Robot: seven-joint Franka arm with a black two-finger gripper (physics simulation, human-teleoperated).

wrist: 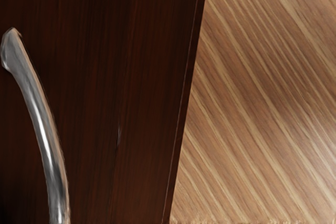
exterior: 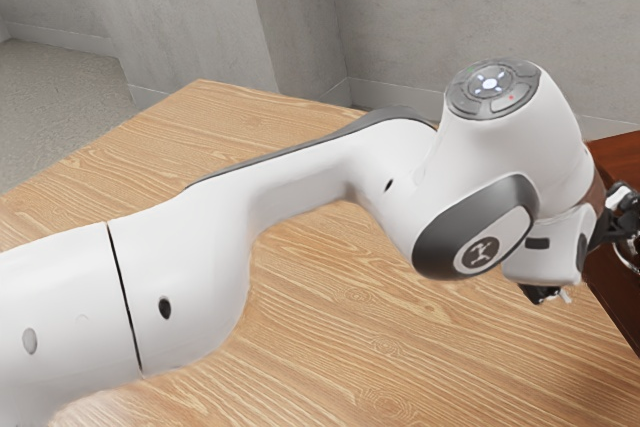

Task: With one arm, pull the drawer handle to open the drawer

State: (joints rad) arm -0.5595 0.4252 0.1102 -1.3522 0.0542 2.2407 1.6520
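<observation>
1 white arm [exterior: 300, 197] at dark brown wooden drawer front [wrist: 131, 77]
black gripper [exterior: 621, 219] near curved silver metal handle [wrist: 39, 129], over light wooden table [wrist: 262, 103]; spread or closed: cannot tell.

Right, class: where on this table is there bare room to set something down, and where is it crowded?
Free: the light wooden tabletop between the white robot arm and the grey wall, and on the arm's near side. Crowded: the exterior view's right, by the dark brown drawer cabinet.
</observation>
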